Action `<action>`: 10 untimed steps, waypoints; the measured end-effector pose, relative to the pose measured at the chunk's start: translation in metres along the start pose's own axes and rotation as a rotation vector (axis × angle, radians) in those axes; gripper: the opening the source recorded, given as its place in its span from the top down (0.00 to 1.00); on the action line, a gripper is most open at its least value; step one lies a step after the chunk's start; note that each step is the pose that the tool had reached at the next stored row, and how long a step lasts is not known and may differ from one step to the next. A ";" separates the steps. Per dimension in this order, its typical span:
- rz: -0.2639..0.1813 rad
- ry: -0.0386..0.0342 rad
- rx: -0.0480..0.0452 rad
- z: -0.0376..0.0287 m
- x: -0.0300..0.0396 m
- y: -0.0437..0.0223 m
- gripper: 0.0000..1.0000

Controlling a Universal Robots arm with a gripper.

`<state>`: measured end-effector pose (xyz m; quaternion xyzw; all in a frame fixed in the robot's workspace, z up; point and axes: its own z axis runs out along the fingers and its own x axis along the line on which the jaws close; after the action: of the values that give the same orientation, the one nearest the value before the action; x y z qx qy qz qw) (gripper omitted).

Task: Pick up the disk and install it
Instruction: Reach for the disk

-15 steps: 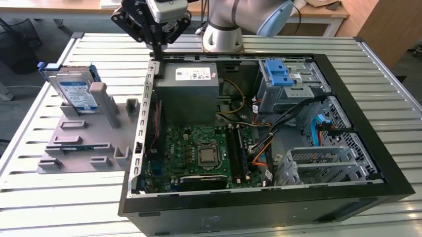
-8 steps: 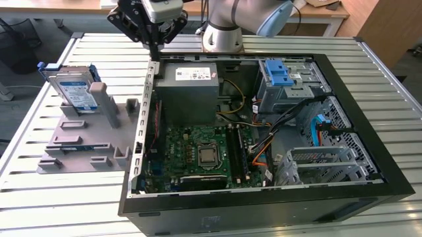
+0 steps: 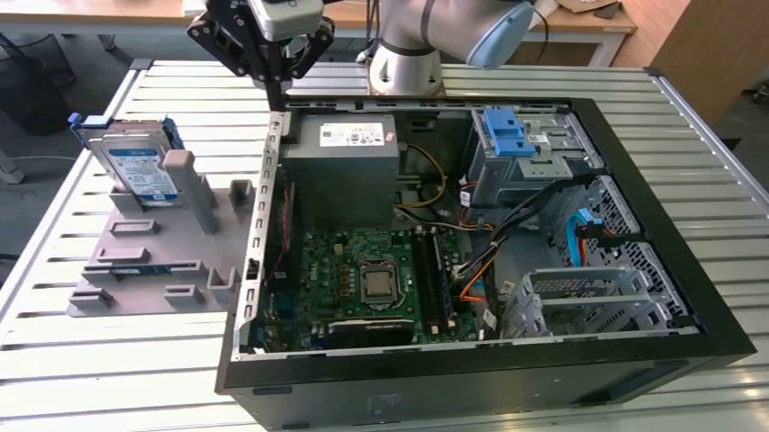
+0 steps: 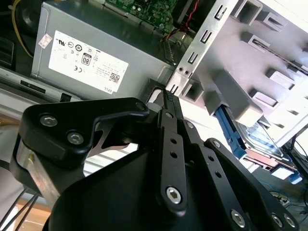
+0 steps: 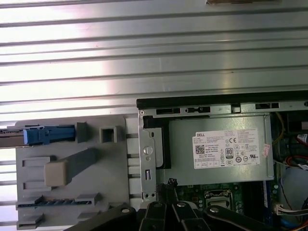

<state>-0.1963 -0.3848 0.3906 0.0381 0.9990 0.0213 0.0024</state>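
And the arm (image 3: 415,36) is up at the far edge of the surface (image 3: 121,378), jaws hanging over the far wall of the open computer case (image 3: 456,396), just left of the power supply (image 3: 348,175). They are clenched on nothing. The second wrist view makes that plain, with the black links folded in and the tips meeting.

The disk (image 3: 132,166) is nowhere near them. It stands upright in a slot at the far end of the grey fixture (image 3: 144,261), close to the surface's edge on the exterior view's left and well apart from the jaws.

So this reads as the reach for the pick, with nothing lifted yet. To do it well, the jaws want to spread before they get close. They should line up across the disk's two flat faces, not its blue-framed edges. They should also come down clear of the grey post just beside it, and any lift should go straight up the slot so the frame does not bind.

The views split the work nicely. The first wrist view looks straight down and catches the disk (image 5: 48,134) edge-on, a thin blue strip in the fixture (image 5: 110,163). That gives the line to square up to, beside the power supply (image 5: 221,149). The exterior view adds the labelled face and how high the disk stands. The second wrist view has the disk (image 4: 260,139) past the fixture (image 4: 250,48).
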 end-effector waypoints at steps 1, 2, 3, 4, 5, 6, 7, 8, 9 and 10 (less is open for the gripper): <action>0.000 -0.0001 -0.0001 0.0000 0.0009 0.0002 0.89; 0.000 -0.0001 -0.0001 0.0000 0.0017 0.0003 0.89; 0.000 -0.0001 -0.0001 0.0000 0.0026 0.0005 0.89; 0.000 -0.0001 -0.0001 0.0001 0.0035 0.0006 0.89; 0.000 -0.0001 -0.0001 0.0001 0.0043 0.0008 0.89; 0.000 -0.0001 -0.0001 0.0001 0.0051 0.0009 0.89; 0.000 0.0000 0.0000 0.0001 0.0060 0.0011 0.89; 0.000 0.0000 0.0000 0.0001 0.0069 0.0012 0.89; 0.000 -0.0001 0.0000 0.0001 0.0077 0.0013 0.89; 0.000 -0.0001 -0.0001 0.0001 0.0085 0.0015 0.89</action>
<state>-0.2047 -0.3827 0.3906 0.0381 0.9990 0.0213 0.0024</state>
